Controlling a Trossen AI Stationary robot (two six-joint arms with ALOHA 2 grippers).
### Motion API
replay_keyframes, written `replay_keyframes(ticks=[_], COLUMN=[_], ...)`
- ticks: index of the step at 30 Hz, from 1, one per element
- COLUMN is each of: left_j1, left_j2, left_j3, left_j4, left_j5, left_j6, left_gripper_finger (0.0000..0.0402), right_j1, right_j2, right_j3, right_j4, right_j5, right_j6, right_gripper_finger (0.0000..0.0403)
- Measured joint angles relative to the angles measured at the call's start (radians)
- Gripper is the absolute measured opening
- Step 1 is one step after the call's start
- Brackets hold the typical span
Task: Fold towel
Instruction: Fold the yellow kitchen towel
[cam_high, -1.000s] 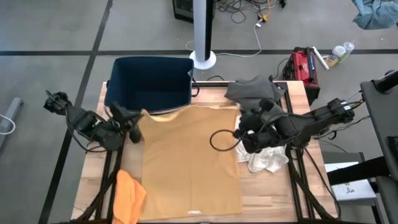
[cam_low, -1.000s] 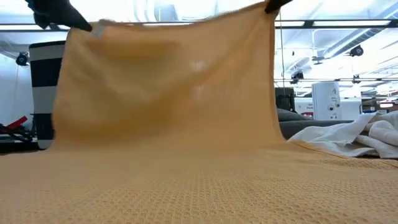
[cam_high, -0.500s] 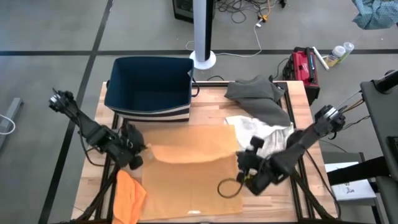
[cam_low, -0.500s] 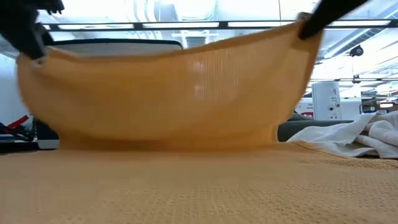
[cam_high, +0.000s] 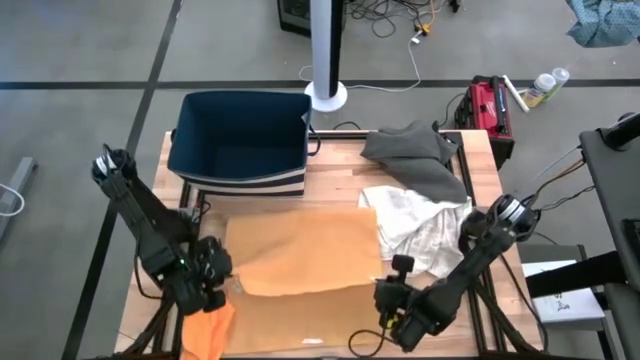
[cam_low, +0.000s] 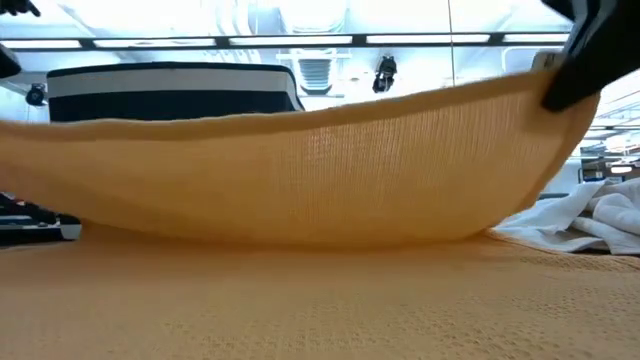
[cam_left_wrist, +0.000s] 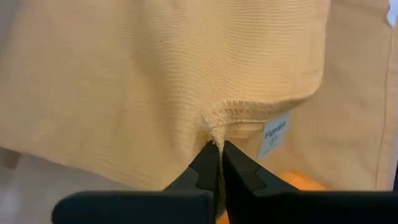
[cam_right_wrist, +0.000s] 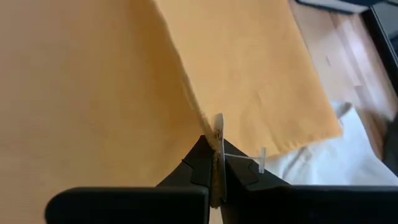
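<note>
A tan towel (cam_high: 300, 245) lies on the wooden table, its far half turned over toward the near edge. My left gripper (cam_high: 222, 278) is shut on the carried edge at its left corner, my right gripper (cam_high: 388, 292) on the right corner. In the low view the carried edge (cam_low: 320, 130) sags in a shallow curve between them, above the layer that lies flat (cam_low: 320, 300). The right gripper's dark fingers (cam_low: 585, 60) show at that view's upper right. My left gripper pinches the towel's hemmed edge (cam_left_wrist: 225, 118) between its two fingertips, next to a small white label (cam_left_wrist: 273, 135). The fingers slant downward and the cloth puckers where they meet it. That corner is lifted above the lower layer. My right gripper pinches the towel's edge at its other corner (cam_right_wrist: 200, 118) between its fingertips, where a white tag (cam_right_wrist: 219, 127) sticks up. The fingers slant downward. The corner is lifted, and the cloth runs slack toward the other gripper.
A dark blue bin (cam_high: 240, 140) stands at the far left of the table. A grey cloth (cam_high: 410, 150) and a white cloth (cam_high: 420, 230) lie at the right. An orange cloth (cam_high: 208, 325) lies at the near left corner, just below my left gripper.
Both grippers have gone toward the table's near edge and down, staying shut on the towel's far edge. That edge has come from high over the far side to low over the near half, so the towel now lies folded over itself. The near part has stayed flat.
</note>
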Motion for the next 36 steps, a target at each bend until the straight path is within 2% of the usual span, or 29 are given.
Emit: replay_keyframes(ticks=[6, 12, 18, 25, 36], left_j1=[-0.023, -0.043, -0.066, -0.09, -0.1], left_j2=[0.109, 0.183, 0.166, 0.127, 0.236], left_j3=[0.002, 0.001, 0.0, 0.001, 0.003], left_j4=[0.172, 0.195, 0.214, 0.303, 0.345], left_j5=[-0.009, -0.002, 0.012, -0.015, -0.002], left_j6=[0.042, 0.034, 0.008, 0.016, -0.002], left_gripper_finger=[0.0, 0.0, 0.0, 0.0, 0.0], right_j1=[0.043, 0.08, 0.09, 0.091, 0.109], right_j2=[0.001, 0.059, 0.125, 0.134, 0.137], right_j3=[0.038, 0.037, 0.036, 0.051, 0.121], right_j4=[0.046, 0.162, 0.154, 0.157, 0.162], right_j5=[0.002, -0.043, -0.166, -0.166, -0.167], right_j6=[0.045, 0.048, 0.089, 0.088, 0.064], right_gripper_finger=[0.0002, 0.0002, 0.0002, 0.0002, 0.0002])
